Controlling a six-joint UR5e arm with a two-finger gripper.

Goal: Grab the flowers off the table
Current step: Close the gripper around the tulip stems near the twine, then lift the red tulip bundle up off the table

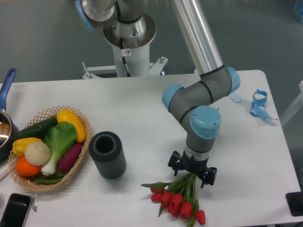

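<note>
The flowers [179,202], red tulips with green stems, lie on the white table [142,104] near its front edge, heads toward the front. My gripper [191,174] points straight down over the middle of the stems. Its two fingers stand apart on either side of the stems, so it is open. The upper stems are hidden under the wrist.
A black ribbed cylinder [107,154] stands left of the flowers. Further left is a wicker basket [28,185] of toy vegetables. A blue-handled pot [4,124] and a phone [13,211] sit at the left edge. Blue ribbon [259,104] lies at the back right.
</note>
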